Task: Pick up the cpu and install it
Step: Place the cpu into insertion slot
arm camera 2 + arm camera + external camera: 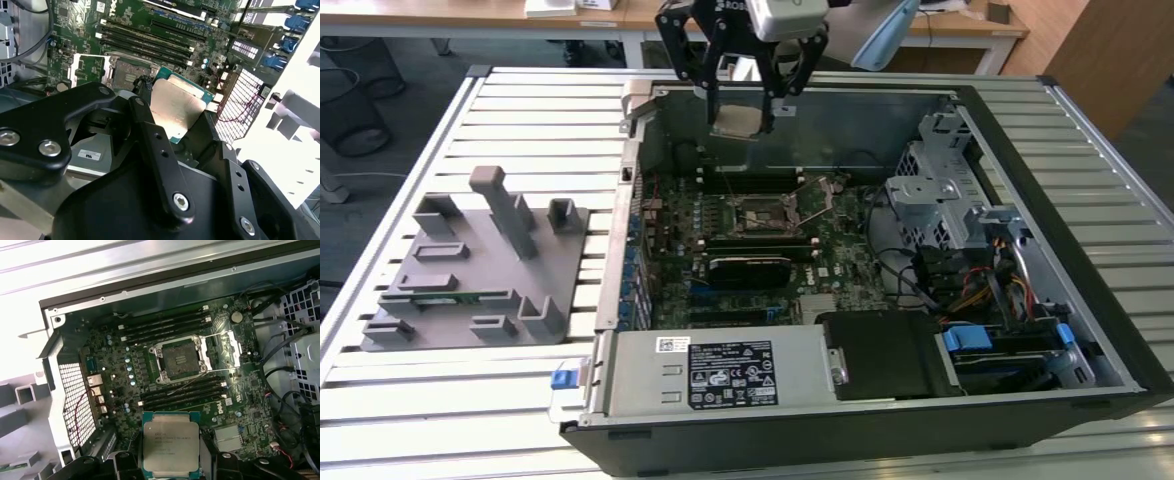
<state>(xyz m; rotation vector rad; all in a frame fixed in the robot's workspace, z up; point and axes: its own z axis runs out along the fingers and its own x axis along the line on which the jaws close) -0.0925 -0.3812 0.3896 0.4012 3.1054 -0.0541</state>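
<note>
My gripper (744, 112) hangs above the far part of the open computer case (1067, 250), shut on the cpu (736, 120). The cpu is a flat square chip with a silver-grey top and green rim, and its metal top (170, 450) faces the first wrist view. In the second wrist view, the cpu (176, 107) sits between my black fingers (145, 100). The open cpu socket (767, 213) lies on the motherboard below and nearer than the chip, with its metal frame raised (180, 357). The socket (125, 75) is bare.
A grey holder fixture (467, 265) with a green memory stick (454, 297) stands at the exterior view's left. Inside the case are memory slots (165, 327), a drive cage (941, 200), cables (974, 290) and a power supply (707, 375) at the near edge.
</note>
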